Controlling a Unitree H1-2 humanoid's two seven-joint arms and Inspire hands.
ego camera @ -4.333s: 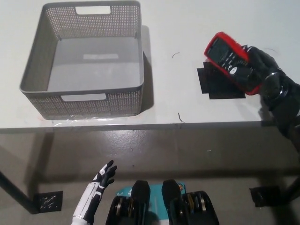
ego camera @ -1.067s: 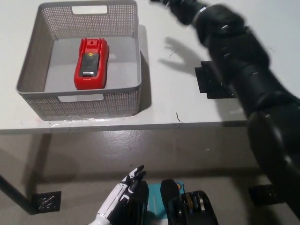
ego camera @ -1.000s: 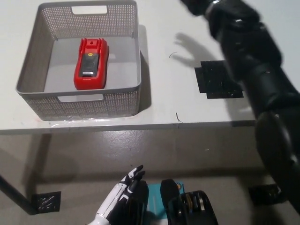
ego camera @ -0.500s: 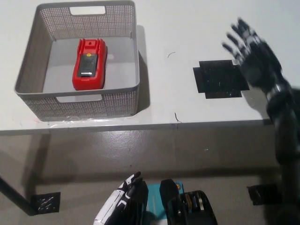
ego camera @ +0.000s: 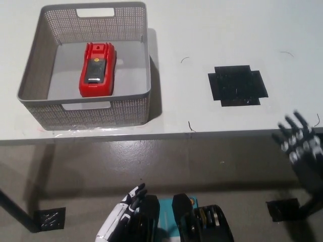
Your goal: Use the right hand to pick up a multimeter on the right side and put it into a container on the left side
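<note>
1. A red multimeter lies flat on the floor of a grey mesh container, its long axis running from the container's far wall toward its near wall, its back facing up.

2. The multimeter sits near the container's centre, clear of all four walls, with bare floor showing to its right.

3. The container stands at the left end of a white table, its near wall just behind the table's front edge; handle slots are cut in its far and near walls.

4. A black square patch lies flat on the right part of the table, near the front edge and well apart from the container, with nothing resting on it.

5. The black right hand is raised above the height of the table, by its front edge toward the right corner, fingers spread apart and holding nothing.

6. The white left hand rests low, well below the table's front edge and beneath the container's side, touching neither table nor container; its fingers appear loosely extended with nothing in them.

7. Small dark marks dot the table between the container and the patch.
</note>
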